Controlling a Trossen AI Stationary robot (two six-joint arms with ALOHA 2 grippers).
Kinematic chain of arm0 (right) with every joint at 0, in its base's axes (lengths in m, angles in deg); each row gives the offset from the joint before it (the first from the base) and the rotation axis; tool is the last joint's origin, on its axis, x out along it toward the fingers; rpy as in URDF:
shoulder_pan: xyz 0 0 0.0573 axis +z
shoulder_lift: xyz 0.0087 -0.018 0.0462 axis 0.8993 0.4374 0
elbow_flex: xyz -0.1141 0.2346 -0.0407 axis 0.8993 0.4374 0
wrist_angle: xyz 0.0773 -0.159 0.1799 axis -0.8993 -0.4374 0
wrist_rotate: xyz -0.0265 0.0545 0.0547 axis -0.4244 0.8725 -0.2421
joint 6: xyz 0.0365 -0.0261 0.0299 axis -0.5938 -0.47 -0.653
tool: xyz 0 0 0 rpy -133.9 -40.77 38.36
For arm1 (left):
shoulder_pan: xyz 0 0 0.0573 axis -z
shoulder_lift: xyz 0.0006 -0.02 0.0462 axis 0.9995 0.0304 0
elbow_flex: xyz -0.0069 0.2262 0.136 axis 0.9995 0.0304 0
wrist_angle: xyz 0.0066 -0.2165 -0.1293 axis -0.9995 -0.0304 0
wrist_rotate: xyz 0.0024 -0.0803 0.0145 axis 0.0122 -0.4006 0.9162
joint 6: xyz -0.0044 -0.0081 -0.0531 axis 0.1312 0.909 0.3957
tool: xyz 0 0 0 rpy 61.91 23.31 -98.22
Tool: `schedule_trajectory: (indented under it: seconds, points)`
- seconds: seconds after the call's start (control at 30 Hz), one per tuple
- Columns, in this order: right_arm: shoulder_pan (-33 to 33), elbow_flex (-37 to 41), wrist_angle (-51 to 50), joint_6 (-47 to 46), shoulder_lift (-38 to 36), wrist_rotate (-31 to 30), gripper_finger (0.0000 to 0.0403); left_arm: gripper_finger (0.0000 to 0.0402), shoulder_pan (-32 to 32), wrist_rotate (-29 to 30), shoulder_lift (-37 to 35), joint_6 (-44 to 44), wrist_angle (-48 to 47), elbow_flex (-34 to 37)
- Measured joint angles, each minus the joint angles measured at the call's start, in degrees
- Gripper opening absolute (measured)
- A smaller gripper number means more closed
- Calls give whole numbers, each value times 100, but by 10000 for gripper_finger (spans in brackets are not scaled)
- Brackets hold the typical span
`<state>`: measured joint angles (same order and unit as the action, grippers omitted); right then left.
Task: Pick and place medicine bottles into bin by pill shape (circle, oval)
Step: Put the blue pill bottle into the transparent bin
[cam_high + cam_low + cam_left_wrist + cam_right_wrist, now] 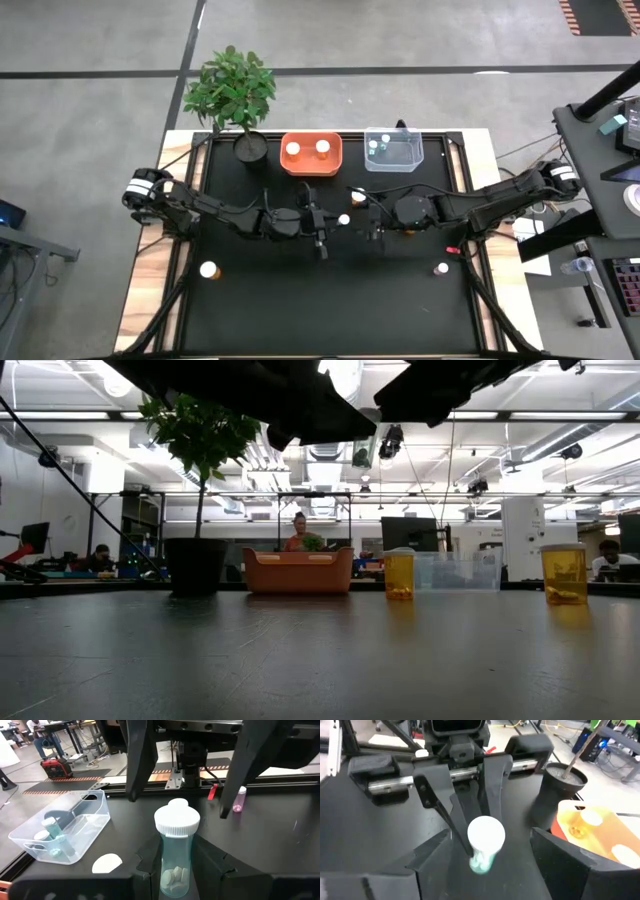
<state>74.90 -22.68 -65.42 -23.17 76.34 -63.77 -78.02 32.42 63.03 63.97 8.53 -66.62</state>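
A teal medicine bottle (174, 855) with a white cap (344, 219) hangs over the table's middle, with round white pills showing at its bottom. My left gripper (175, 872) is shut on it. My right gripper (492, 870) faces it from the table's right, open. Its fingers (140, 760) stand on either side of the cap without touching. An orange bin (311, 165) at the far edge holds two amber bottles. A clear bin (393, 163) beside it holds teal ones. Amber bottles (209, 269) (358, 196), a white-capped one (441, 268) and a tiny pink one (239, 800) stand on the table. My left gripper pinches the teal bottle's lower body (172, 877) between its two fingers. The fingers reach in about level from the table's left. The bottle stands roughly upright in the hold, cap up, and is held above the table.
A potted green plant (236, 95) stands at the far left, next to the orange bin. Both arms meet over the middle of the black table top (300, 300). People and desks show in the room beyond the far edge.
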Motion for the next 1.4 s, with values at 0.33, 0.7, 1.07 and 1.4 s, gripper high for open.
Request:
schedule_trajectory:
  seconds: [0.33, 0.7, 1.07, 1.4]
  points:
    - [2, -2, 285, -61, 294, 0, 241, 69, 11, -2, 0, -7, 0, -20]
    - [2, -2, 289, -68, 281, 0, 185, 69, 26, -2, 0, -11, -2, -20]
    - [2, -2, 289, -99, 283, -4, 101, 69, 39, -33, 2, -21, -9, -39]
    - [2, -2, 300, -103, 283, -2, 121, 100, 39, -46, 2, -15, 0, -39]
